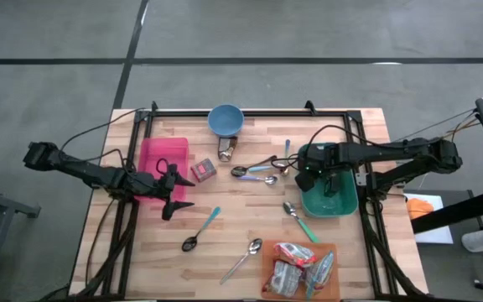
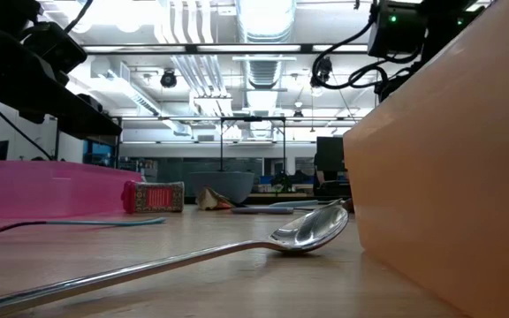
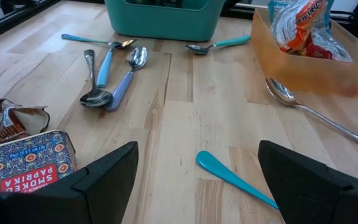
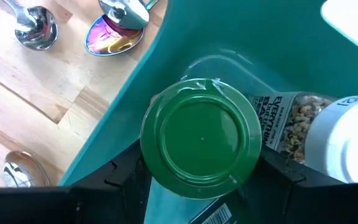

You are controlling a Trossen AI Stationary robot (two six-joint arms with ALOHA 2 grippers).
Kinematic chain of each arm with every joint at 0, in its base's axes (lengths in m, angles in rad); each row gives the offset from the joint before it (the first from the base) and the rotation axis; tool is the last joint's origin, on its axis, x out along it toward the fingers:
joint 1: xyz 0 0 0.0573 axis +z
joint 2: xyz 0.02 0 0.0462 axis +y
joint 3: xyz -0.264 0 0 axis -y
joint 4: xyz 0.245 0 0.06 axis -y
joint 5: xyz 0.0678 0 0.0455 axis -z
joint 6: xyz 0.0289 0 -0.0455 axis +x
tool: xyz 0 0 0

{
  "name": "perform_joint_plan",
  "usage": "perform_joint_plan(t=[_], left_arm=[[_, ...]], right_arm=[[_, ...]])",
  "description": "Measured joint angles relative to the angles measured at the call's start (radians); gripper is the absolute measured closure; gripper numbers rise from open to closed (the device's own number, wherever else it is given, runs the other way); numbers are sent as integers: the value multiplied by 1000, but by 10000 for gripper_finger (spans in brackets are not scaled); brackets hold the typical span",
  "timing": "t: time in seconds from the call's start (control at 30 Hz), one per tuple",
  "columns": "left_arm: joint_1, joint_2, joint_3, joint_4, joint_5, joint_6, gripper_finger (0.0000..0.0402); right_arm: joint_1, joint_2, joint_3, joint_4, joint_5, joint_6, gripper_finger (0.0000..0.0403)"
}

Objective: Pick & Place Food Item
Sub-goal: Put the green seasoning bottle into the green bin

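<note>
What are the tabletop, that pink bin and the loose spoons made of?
The tabletop looks like pale wood planks with visible grain and seams. The pink bin seems to be plastic, evenly coloured and smooth. The spoon looks like polished metal, mirroring the ceiling lights; another spoon's handle appears to be teal plastic.

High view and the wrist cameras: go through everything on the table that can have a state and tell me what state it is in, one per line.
Left end effector: open, empty, beside the pink bin.
Right end effector: closed on the green-lidded jar, inside the teal bin.
Green-lidded jar: lid on, gripped.
Seasoning bottle: lying on its side in the teal bin.
Smoked paprika tin: closed, on the table.
Blue bowl: upright.
Orange tray: holding food packets.
</note>
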Motion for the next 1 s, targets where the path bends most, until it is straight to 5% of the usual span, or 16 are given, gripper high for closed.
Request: perform_joint_plan(t=[0.8, 1.0], left_arm=[[0, 0, 0, 0, 0, 0, 66], [0, 0, 0, 0, 0, 0, 66]], right_arm=[[0, 0, 9, -11, -1, 16, 203], [0, 0, 13, -3, -2, 44, 141]])
